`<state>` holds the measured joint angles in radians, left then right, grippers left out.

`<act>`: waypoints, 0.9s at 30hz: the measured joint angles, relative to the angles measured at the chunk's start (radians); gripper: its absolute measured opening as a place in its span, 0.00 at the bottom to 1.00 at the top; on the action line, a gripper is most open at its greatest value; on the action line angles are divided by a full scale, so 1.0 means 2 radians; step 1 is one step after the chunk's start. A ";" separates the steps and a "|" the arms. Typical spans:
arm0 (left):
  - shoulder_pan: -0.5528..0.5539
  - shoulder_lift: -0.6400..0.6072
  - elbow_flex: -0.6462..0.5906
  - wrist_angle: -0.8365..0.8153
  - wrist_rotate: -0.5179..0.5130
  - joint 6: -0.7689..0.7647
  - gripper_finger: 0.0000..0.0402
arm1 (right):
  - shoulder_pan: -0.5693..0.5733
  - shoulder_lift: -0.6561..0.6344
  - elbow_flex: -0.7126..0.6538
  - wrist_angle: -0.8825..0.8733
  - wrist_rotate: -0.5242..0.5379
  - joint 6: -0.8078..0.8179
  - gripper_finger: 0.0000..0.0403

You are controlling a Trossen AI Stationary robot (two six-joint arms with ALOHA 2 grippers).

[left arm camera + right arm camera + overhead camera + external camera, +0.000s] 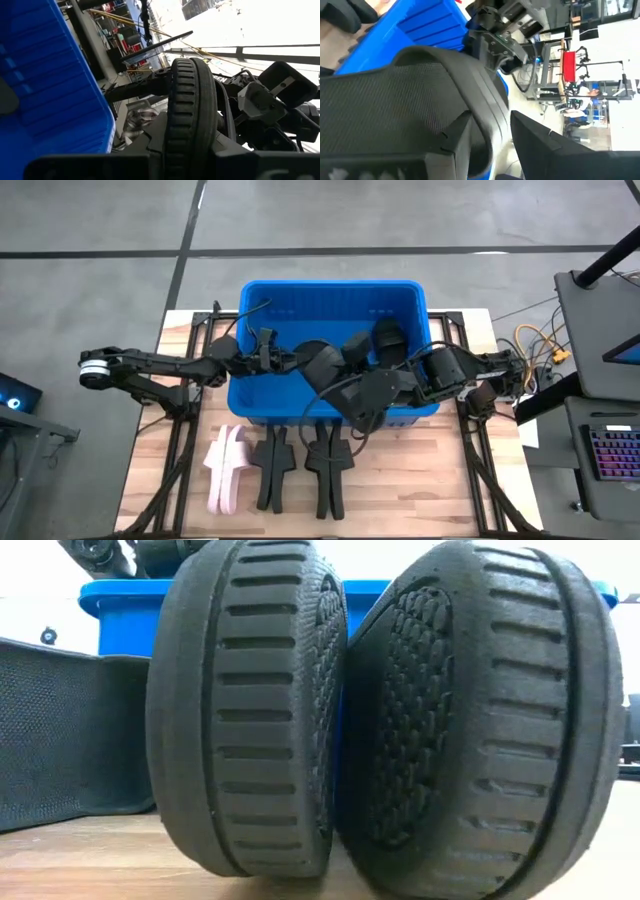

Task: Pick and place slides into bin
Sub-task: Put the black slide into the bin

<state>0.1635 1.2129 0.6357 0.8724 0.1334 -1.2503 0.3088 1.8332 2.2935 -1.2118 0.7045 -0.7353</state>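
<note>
The blue bin (pixel 330 285) stands at the table's far middle, with one black slide (pixel 388 340) lying inside. My left gripper (pixel 272 361) reaches in from the left, above the bin, and is shut on a black slide (pixel 320 366). My right gripper (pixel 408 384) comes from the right and is closing on the same black slide (pixel 365 397), which hangs over the bin's near wall. On the near table two pale pink slides (pixel 228 470) and several black slides (pixel 272 470) (pixel 330 475) stand on their long edges. My left gripper pinches the black slide edge-on between its two fingers (pixel 100 167); the ridged sole rim (pixel 192 135) rises from between them. The fingers come about level from the table's left. The slide is lifted clear above the bin. My right gripper is still closing on that black slide, with the mesh-textured surface (pixel 405 105) filling the space in front of the fingers; the slide hides the place of contact. The fingers slant down from the table's right. The slide hangs clear above the bin's near wall (pixel 300 415).
In the low view two black slides (pixel 250 710) (pixel 480 720) stand right before the camera and hide most of the bin (pixel 120 600). Dark frame rails (pixel 185 430) run along both sides of the table. A keyboard and cables (pixel 610 450) lie at the right.
</note>
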 joint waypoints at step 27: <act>0.010 -0.007 0.004 0.027 0.009 0.044 0.63 | -0.001 -0.016 -0.046 0.024 0.082 0.175 0.03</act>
<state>0.1835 1.1986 0.6436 0.9268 0.1522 -1.1628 0.3065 1.8014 2.2017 -1.1644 0.8676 -0.3858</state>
